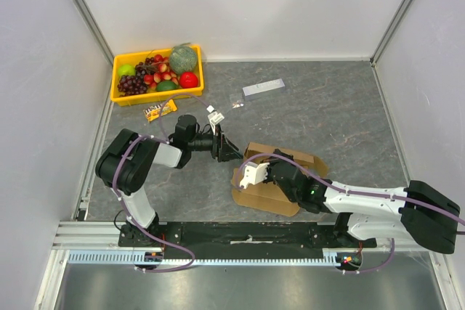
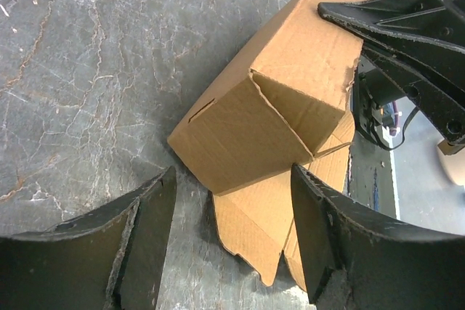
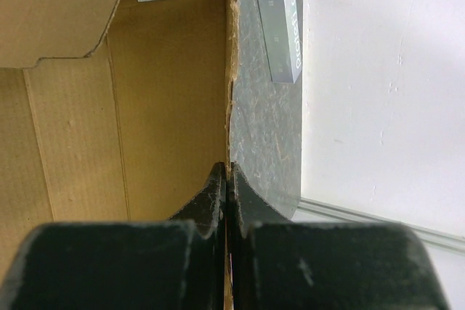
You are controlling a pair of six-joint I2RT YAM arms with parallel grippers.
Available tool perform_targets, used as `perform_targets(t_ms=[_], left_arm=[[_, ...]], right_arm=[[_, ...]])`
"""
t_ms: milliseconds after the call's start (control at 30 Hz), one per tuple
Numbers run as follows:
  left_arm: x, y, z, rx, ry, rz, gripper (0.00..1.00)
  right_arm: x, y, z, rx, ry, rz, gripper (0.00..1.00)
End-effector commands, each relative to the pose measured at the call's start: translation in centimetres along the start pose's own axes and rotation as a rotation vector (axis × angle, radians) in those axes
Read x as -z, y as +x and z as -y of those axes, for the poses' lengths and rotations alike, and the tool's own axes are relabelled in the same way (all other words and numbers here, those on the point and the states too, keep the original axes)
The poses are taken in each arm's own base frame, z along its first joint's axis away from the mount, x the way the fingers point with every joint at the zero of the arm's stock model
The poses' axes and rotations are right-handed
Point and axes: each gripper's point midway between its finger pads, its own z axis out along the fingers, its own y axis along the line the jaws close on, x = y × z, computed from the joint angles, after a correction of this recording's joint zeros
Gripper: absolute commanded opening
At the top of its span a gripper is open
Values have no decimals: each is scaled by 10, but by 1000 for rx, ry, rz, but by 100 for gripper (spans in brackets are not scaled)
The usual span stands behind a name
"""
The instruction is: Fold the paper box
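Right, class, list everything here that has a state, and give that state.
paper box, partly folded, flaps unclosed
left hand, open, facing a box corner, gripping nothing
right hand, shut on the paper box's edge
yellow tray, filled with fruit

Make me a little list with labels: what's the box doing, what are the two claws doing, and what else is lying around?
box: brown cardboard, partly folded, near middle
right gripper: shut on the edge of a box wall
left gripper: open, facing the box's end, holding nothing
tray: yellow, far left corner, filled with fruit
strip: grey, flat, beyond the box
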Motion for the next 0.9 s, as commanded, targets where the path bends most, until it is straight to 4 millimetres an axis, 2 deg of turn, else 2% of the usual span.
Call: perform_targets(t_ms=[0, 400, 867], left_arm=[[-2, -7, 7, -67, 10, 24, 70], [-10, -6, 10, -141, -29, 60, 70], [-3, -16, 19, -193, -46, 167, 70]], right_arm=[[3, -9, 7, -64, 31, 43, 0], [-1, -13, -4, -103, -11, 58, 0], [-4, -15, -11, -121, -35, 60, 0]])
